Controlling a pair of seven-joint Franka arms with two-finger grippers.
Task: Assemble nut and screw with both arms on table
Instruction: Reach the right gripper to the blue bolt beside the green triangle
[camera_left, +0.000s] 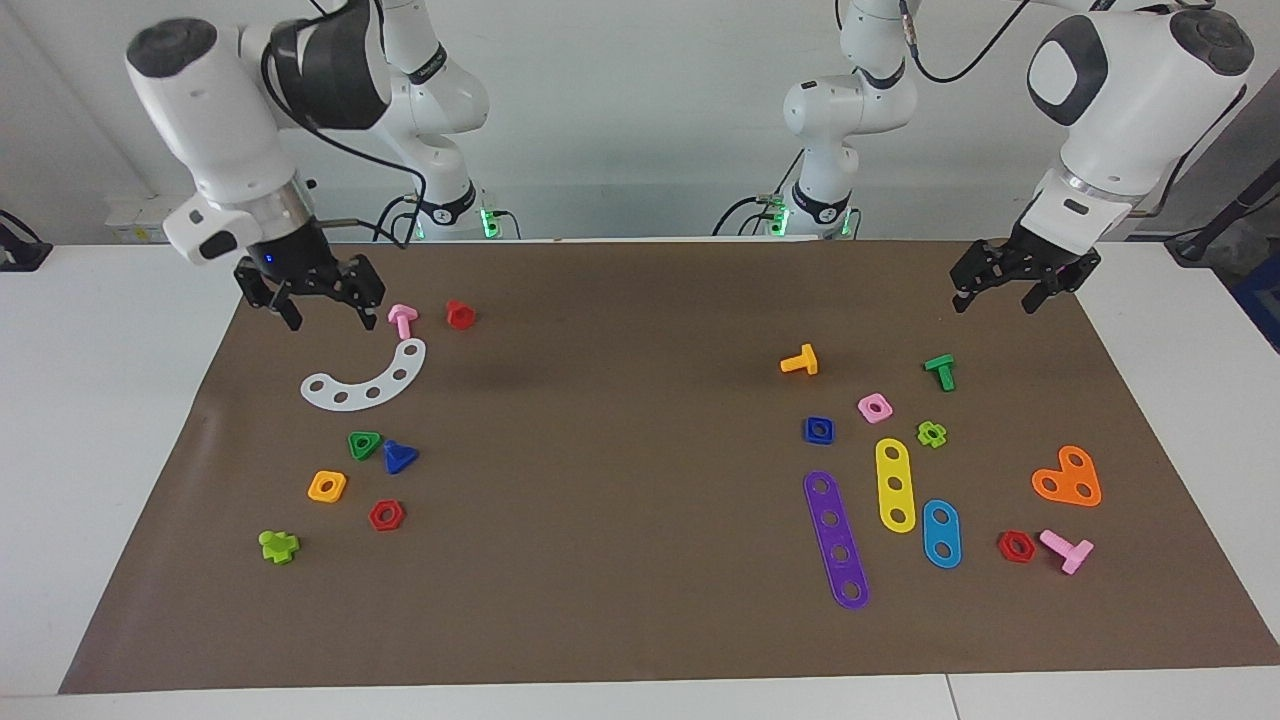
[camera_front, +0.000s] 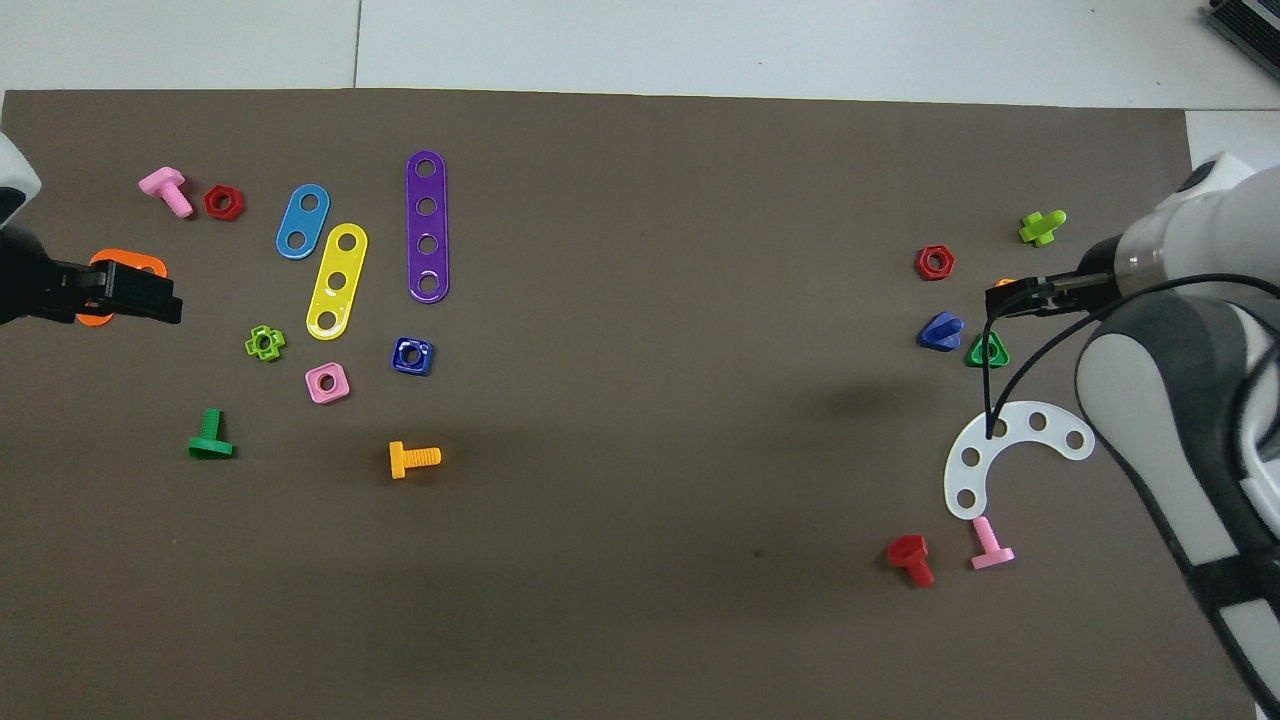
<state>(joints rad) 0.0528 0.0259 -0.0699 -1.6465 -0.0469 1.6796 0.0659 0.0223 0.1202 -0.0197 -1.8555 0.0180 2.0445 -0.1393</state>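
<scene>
Parts lie at separate ends of the table, each near its own arm. Nut sits flat at the left arm's end, hole up, beside the pink square nut and just nearer the robots than the purple strip. Screw rests at the right arm's end, touching or just beside the green triangular nut; which way its shaft points is hard to tell. Left gripper hangs spread and empty above the mat's edge, the nut lying inward toward table centre. Right gripper hangs likewise spread and empty above the green triangular nut; the screw lies close by. Likely split: left arm takes nut, right arm takes screw.
</scene>
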